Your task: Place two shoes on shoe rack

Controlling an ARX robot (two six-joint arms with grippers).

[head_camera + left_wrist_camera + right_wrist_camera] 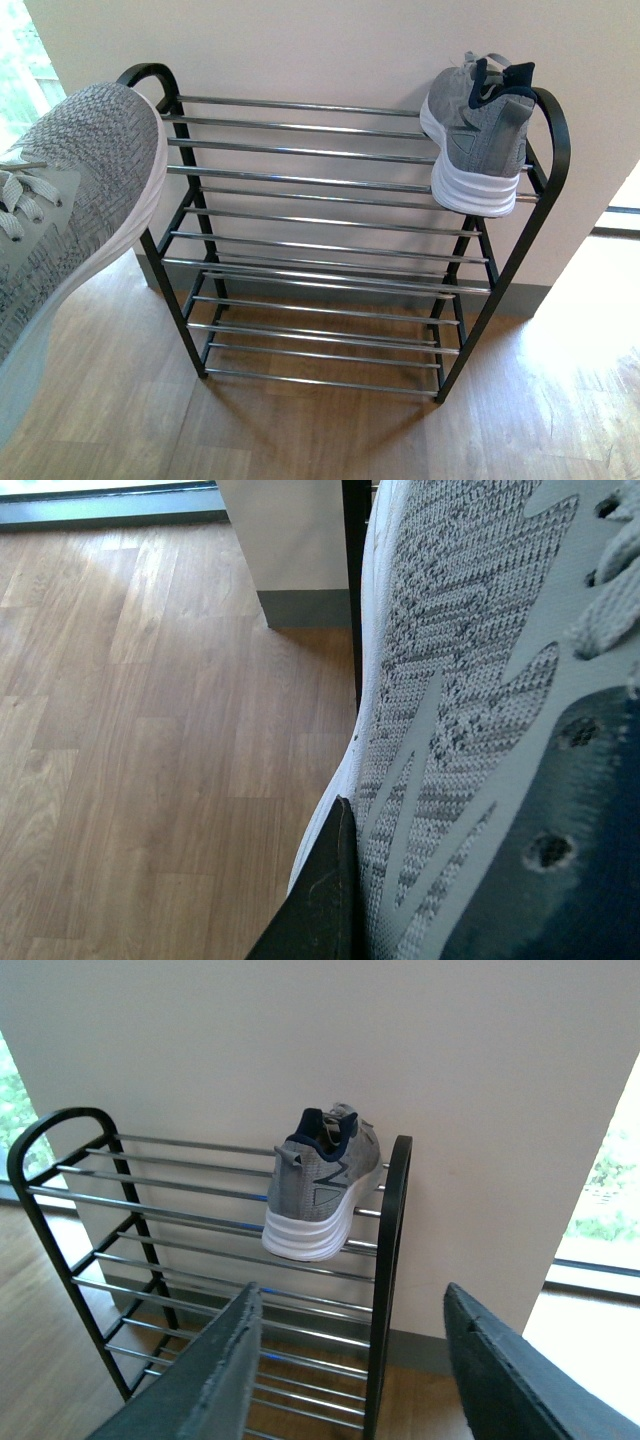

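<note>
The black-framed shoe rack [330,248] stands on the wood-plank floor [300,440], its back against a white wall [300,50]. 1 grey sneaker [480,140] rests on the top chrome-bar tier at the right end, heel outward.

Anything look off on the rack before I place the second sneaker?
No: the placed sneaker at the top right end of the rack rests steadily on the bars. The other sneaker hovers by the left arch.
</note>
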